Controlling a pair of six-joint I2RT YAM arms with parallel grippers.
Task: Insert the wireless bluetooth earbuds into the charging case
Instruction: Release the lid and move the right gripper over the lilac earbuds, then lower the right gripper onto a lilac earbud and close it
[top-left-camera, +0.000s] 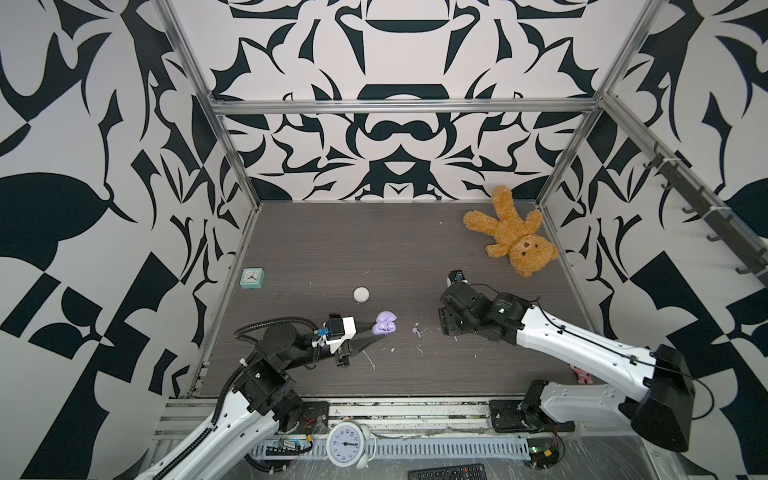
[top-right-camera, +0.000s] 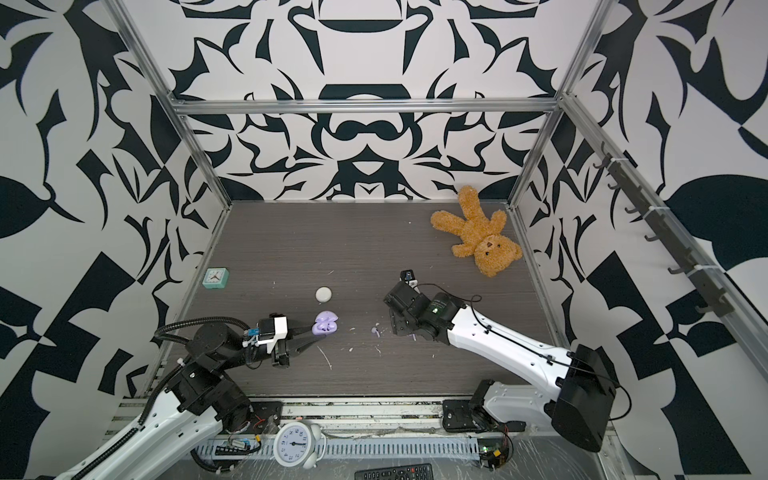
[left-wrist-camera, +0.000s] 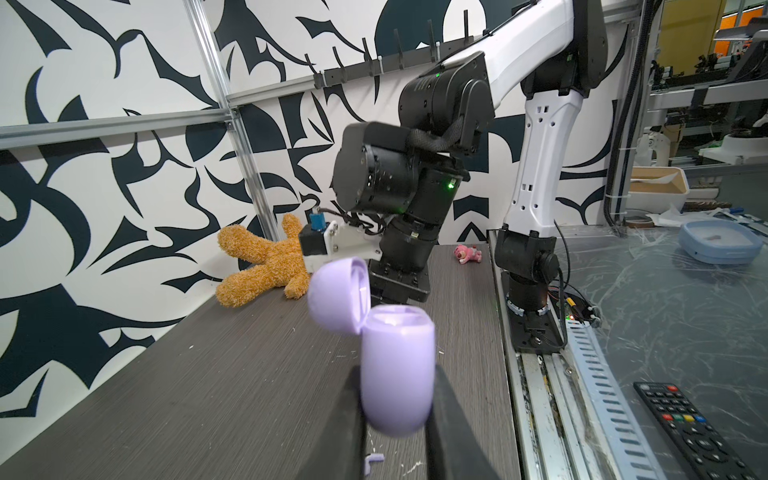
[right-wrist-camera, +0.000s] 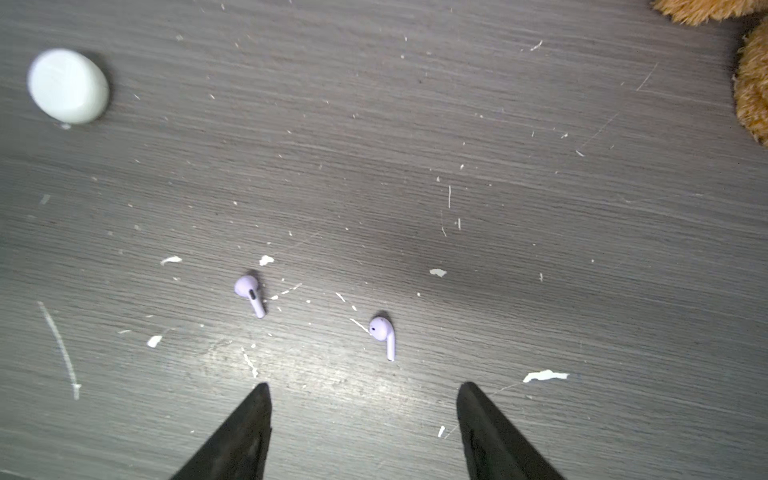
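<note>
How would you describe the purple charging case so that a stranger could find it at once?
On the wood-grain table, follow the left arm to its tip. There the left gripper is shut on the purple charging case. Unlike the closed white case farther back, its lid stands open.

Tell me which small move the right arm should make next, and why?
Probably lower the open right fingers around the nearer pale purple stemmed plastic earbud: it lies just ahead, and the rounded purple plastic case is held open.
</note>
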